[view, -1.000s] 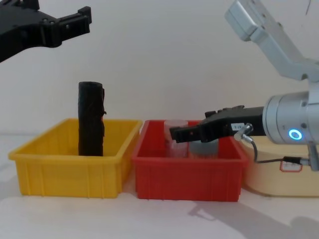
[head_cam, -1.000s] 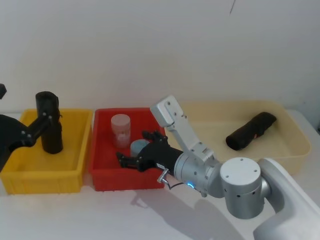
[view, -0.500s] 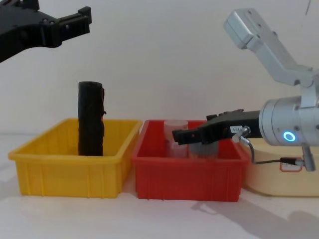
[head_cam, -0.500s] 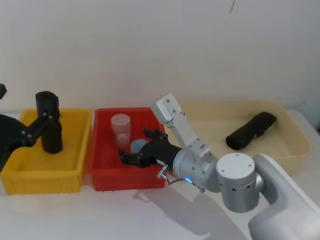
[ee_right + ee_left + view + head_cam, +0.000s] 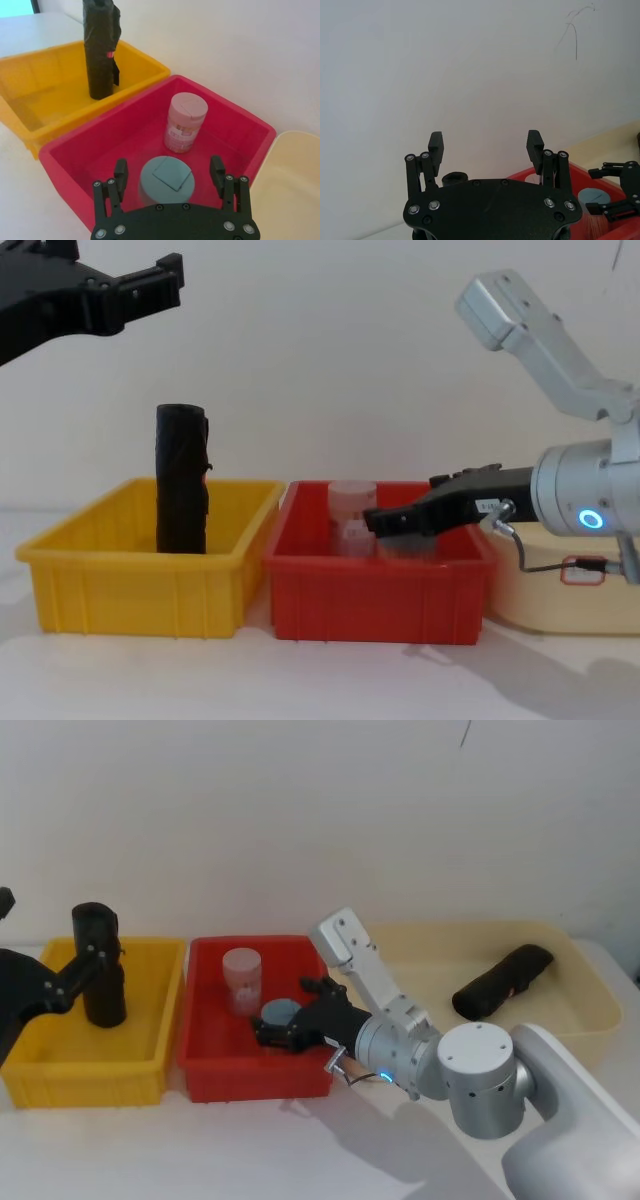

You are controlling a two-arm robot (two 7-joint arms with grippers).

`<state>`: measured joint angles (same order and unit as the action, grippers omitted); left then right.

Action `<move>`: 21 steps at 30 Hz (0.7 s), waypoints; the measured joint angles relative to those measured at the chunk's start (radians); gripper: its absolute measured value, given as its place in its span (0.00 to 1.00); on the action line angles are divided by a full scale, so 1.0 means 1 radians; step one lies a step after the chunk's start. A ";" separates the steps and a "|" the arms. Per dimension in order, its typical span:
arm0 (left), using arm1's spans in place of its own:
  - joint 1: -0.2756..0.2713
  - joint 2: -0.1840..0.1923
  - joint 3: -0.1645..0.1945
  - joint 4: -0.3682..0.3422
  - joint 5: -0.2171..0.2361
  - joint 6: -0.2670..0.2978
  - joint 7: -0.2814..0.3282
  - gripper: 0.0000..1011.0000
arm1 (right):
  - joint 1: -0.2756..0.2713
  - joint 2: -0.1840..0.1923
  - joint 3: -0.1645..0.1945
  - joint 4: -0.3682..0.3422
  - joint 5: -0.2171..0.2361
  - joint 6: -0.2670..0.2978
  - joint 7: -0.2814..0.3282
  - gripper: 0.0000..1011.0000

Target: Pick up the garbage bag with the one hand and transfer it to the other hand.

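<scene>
- Right wrist view shows the right gripper [image 5: 170, 172] with its two fingers [image 5: 120, 172] spread wide and empty, straddling a grey-capped jar [image 5: 165, 181] in the red bin [image 5: 75, 167]; a pink jar [image 5: 184, 122] stands just behind it.
- Outward from those fingers, the silver wrist with its blue ring light [image 5: 590, 519] reaches in from the right, low over the red bin's rim in the chest view.
- Left wrist view has the left gripper [image 5: 485, 146] with fingers [image 5: 435, 145] also spread wide, holding nothing; in the chest view it hangs high above the yellow bin [image 5: 130, 565], well apart from anything.
- The garbage bag [image 5: 99, 965] stands upright in the yellow bin, taller than the bin wall, its small red mark facing the right wrist camera (a second black roll [image 5: 502, 981] lies flat in the cream tray [image 5: 590, 1020] and is not the target).
- Judged from this, the pickup is not yet made. To do it well, the picking gripper should close around the roll's middle, square to its axis, leaving the top or bottom free so the receiving fingers have room.
- A tilted or off-centre squeeze could topple the roll against the bin wall.
</scene>
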<state>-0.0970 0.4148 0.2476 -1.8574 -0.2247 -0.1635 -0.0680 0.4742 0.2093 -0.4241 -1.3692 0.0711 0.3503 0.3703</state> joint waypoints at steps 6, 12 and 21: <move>0.000 0.000 0.000 0.000 0.000 0.000 0.000 0.99 | 0.006 0.008 -0.005 0.007 -0.006 0.001 0.002 0.99; 0.000 0.000 0.000 0.000 0.000 0.000 0.000 0.99 | 0.011 0.013 -0.009 0.010 -0.006 0.008 0.012 0.99; 0.000 0.000 0.000 0.000 0.000 0.000 0.000 0.99 | 0.015 0.017 -0.016 0.010 0.010 0.031 0.035 0.99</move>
<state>-0.0970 0.4147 0.2476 -1.8572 -0.2248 -0.1635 -0.0681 0.4887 0.2258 -0.4396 -1.3589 0.0808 0.3817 0.4056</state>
